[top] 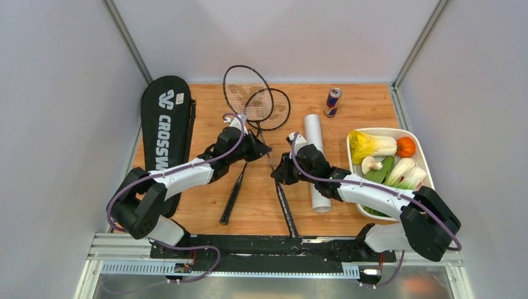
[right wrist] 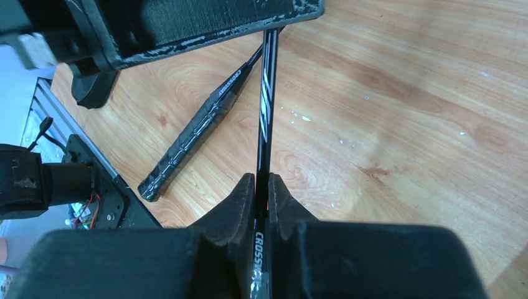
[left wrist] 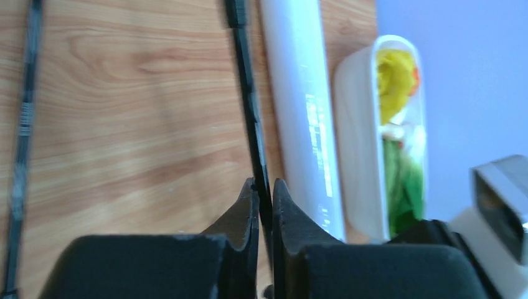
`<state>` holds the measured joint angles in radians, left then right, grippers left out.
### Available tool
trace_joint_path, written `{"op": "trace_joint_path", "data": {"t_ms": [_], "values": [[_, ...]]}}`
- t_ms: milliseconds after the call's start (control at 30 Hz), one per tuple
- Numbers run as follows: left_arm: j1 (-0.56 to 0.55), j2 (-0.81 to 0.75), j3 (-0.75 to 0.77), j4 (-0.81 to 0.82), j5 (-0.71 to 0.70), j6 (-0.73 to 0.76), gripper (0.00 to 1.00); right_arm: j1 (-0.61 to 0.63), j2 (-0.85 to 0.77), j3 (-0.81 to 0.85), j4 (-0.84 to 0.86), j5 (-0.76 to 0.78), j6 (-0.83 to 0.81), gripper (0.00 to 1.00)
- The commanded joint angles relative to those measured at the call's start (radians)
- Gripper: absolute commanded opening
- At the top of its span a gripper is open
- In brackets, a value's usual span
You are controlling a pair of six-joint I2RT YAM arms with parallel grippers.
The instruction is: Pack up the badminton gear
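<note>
Hands pinch one racket [top: 286, 212] by its shaft at mid-frame: your left hand [left wrist: 264, 193] higher, right hand [right wrist: 261, 187] lower, handle toward the bottom edge. The bag [top: 165, 124] lies lengthwise at far left, nearer your left.

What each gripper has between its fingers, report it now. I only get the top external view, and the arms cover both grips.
Observer: The left wrist view shows the left gripper shut on the thin black shaft of a racket. It grips close beside the white tube.
Operator: Now the right one.
Observer: The right gripper is shut on that same racket. White "CROSSWAY" lettering shows between its fingers, and the shaft runs straight up from there to the left gripper's body.
</note>
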<state>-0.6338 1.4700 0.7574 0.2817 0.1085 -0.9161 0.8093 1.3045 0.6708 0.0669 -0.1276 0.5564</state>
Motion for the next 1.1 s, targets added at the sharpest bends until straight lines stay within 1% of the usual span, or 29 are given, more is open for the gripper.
{"op": "trace_joint_path", "data": {"t_ms": [0,100,133,233,300,433,567,700,767,833,967,1033,1067], "values": [[0.034,0.009,-0.015,0.153,0.146,-0.057,0.02,0.003,-0.043,-0.006,0.097,-0.081,-0.018,0.22],[0.055,-0.002,-0.060,0.257,0.217,-0.094,0.00,-0.014,-0.062,-0.027,0.121,-0.217,-0.033,0.47],[0.063,-0.005,-0.065,0.273,0.228,-0.094,0.00,-0.021,-0.075,-0.038,0.134,-0.258,-0.033,0.53],[0.074,-0.025,-0.075,0.288,0.282,-0.085,0.00,-0.042,-0.117,-0.089,0.180,-0.373,-0.027,0.68],[0.075,-0.040,-0.082,0.317,0.312,-0.085,0.00,-0.058,-0.141,-0.134,0.239,-0.442,-0.019,0.73],[0.075,-0.065,-0.090,0.366,0.350,-0.095,0.00,-0.092,-0.147,-0.210,0.366,-0.545,0.039,0.74],[0.075,-0.087,-0.088,0.401,0.389,-0.091,0.00,-0.108,-0.113,-0.275,0.576,-0.636,0.128,0.74],[0.075,-0.120,-0.101,0.428,0.382,-0.093,0.00,-0.108,-0.070,-0.308,0.744,-0.701,0.199,0.73],[0.075,-0.133,-0.118,0.461,0.372,-0.104,0.00,-0.108,-0.055,-0.328,0.853,-0.724,0.267,0.70],[0.075,-0.138,-0.138,0.508,0.362,-0.123,0.00,-0.108,-0.036,-0.341,0.957,-0.737,0.329,0.63],[0.075,-0.134,-0.149,0.576,0.356,-0.152,0.00,-0.108,-0.005,-0.370,1.096,-0.734,0.416,0.53],[0.075,-0.127,-0.162,0.624,0.359,-0.172,0.00,-0.107,0.007,-0.385,1.151,-0.720,0.447,0.53],[0.075,-0.123,-0.168,0.647,0.358,-0.197,0.00,-0.106,0.015,-0.387,1.159,-0.713,0.452,0.54]]}}
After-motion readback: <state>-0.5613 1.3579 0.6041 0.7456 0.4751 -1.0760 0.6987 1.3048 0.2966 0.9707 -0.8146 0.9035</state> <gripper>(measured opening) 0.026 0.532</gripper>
